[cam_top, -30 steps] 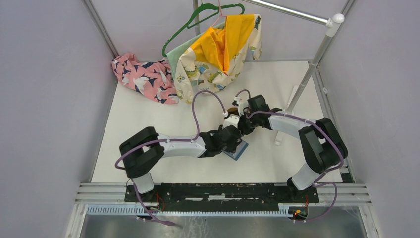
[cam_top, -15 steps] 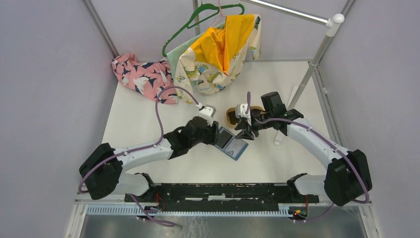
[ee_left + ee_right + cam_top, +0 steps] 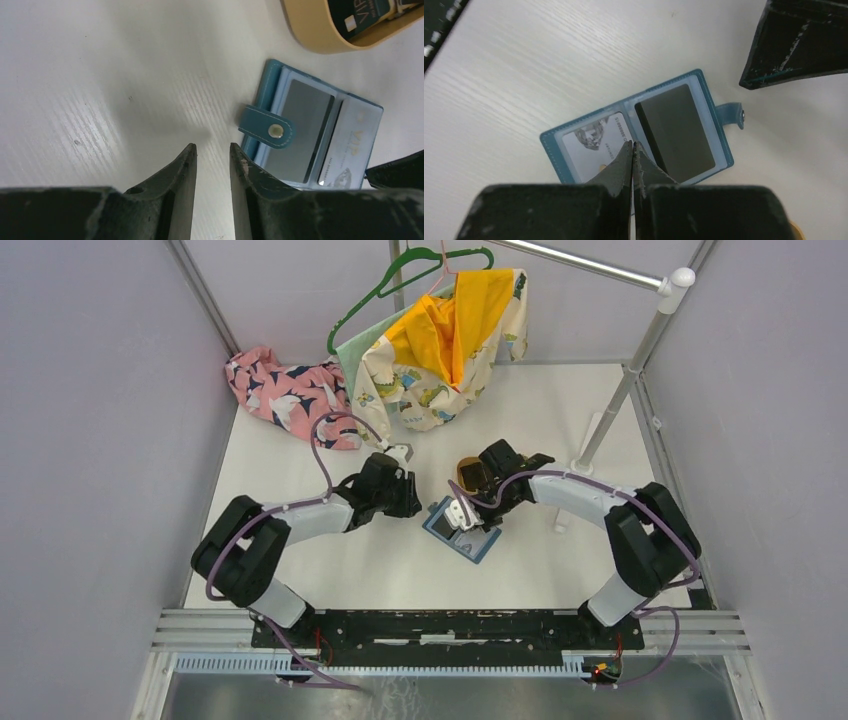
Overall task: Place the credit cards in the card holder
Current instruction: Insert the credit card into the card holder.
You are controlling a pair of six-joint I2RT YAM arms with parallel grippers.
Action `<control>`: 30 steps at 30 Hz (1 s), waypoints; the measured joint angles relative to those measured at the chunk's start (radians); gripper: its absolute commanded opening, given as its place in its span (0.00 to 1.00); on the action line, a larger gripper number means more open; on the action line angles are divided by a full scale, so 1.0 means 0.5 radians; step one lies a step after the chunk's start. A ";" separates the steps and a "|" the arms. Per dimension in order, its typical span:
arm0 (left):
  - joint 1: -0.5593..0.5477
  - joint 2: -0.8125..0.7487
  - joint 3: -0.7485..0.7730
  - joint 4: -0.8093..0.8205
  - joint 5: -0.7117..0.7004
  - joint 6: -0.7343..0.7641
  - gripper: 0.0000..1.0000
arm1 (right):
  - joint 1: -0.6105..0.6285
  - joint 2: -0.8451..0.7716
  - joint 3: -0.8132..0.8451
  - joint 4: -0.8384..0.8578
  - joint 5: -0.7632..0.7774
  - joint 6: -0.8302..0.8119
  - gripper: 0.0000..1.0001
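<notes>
Two credit cards [image 3: 674,132] sat in the unfolded card holder [image 3: 260,122]; we saw the right gripper [image 3: 633,144] pinched closed on nothing, the left gripper [image 3: 212,146] slightly parted, empty.

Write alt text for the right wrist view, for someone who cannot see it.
The teal card holder lies open and flat on the pale table. It has a pale card in its left pocket, a dark card in its right, and its snap tab sticking out to the right. The right tool, shut, is over its lower edge.
</notes>
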State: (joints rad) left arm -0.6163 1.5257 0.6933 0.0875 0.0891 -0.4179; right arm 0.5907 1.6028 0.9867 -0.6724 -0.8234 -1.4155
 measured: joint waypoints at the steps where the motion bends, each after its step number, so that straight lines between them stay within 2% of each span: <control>1: 0.014 0.037 0.011 -0.003 0.012 0.000 0.36 | 0.018 0.028 0.002 0.043 0.070 0.002 0.00; 7: 0.069 0.234 0.122 0.001 0.065 0.000 0.33 | 0.115 0.144 0.009 0.192 0.431 0.015 0.00; 14: 0.074 0.301 0.145 0.084 0.227 0.000 0.33 | 0.224 0.208 0.014 0.261 0.699 -0.009 0.00; 22: 0.075 0.330 0.102 0.198 0.412 -0.002 0.32 | 0.291 0.213 0.011 0.288 0.849 -0.055 0.00; 30: 0.076 0.286 -0.043 0.361 0.552 -0.028 0.32 | 0.307 0.185 -0.062 0.509 0.952 0.086 0.00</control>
State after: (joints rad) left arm -0.5781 1.6688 0.6720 0.2680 0.3649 -0.4320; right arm 0.7444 1.6955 0.9558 -0.4179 -0.3473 -1.3724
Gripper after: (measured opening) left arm 0.323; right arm 0.004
